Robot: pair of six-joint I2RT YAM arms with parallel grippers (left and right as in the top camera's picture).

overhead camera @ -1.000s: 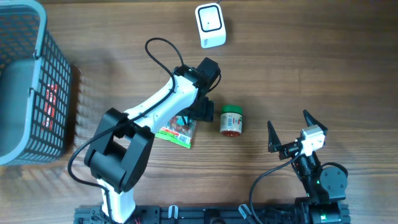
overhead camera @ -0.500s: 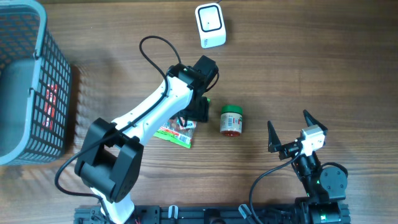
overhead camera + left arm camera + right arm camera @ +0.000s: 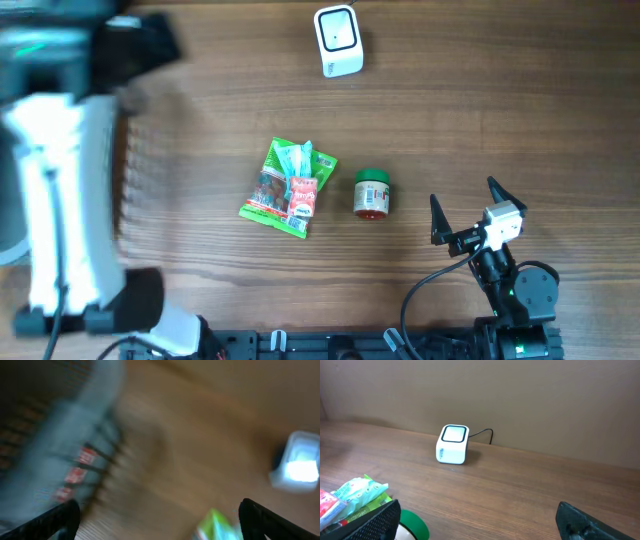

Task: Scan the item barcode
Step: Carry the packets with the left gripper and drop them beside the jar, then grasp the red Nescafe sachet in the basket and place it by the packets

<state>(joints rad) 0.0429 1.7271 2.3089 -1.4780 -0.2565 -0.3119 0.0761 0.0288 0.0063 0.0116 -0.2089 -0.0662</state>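
Hovering blurred beside the basket (image 3: 50,460) at the counter's (image 3: 500,100) left edge, my left hand (image 3: 160,519) has its jaws spread wide on nothing, and my right hand (image 3: 462,193) rests just as agape near the front. Neither holds an item, so I judge a pickup comes first: reach into the basket for the next item, then turn its barcode squarely toward the scanner (image 3: 338,40). Counted: one pile of packets, one green-lidded jar (image 3: 372,194) just beside it, one scanner, one basket.
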